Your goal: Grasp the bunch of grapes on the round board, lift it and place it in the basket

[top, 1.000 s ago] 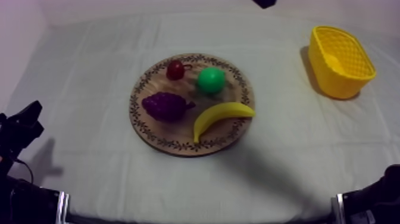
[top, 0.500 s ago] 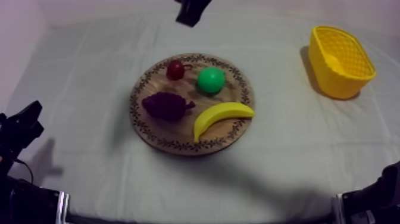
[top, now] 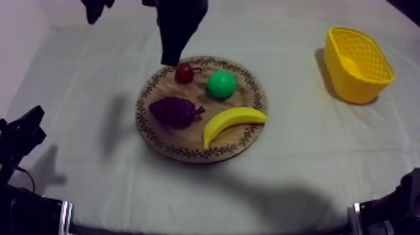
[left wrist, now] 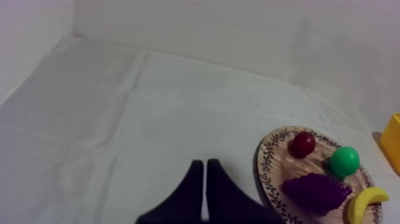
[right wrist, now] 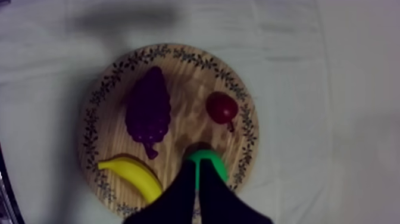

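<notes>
The purple bunch of grapes (top: 175, 111) lies on the left half of the round wooden board (top: 240, 150), together with a small red fruit (top: 184, 73), a round green fruit (top: 222, 84) and a banana (top: 232, 122). My right gripper (top: 170, 59) hangs over the board's far rim, close to the small red fruit. From the right wrist view its fingers (right wrist: 197, 162) lie together as a narrow wedge above the green fruit, with the grapes (right wrist: 147, 110) off to one side. My left gripper (left wrist: 205, 170) is shut on nothing, low at the table's left (top: 25, 128). The yellow basket (top: 359, 62) stands at the far right.
Bare cloth lies between the board and the basket. The left wrist view takes in the board (left wrist: 268, 173) with the grapes (left wrist: 315, 190) and a corner of the basket (left wrist: 393, 140). A dark part of my right arm (top: 390, 209) sits at the lower right edge.
My right arm has come in from the far edge, sweeping left and down to the board's far rim. Its shadow now falls left of the board. The fruit and left arm have not moved.
</notes>
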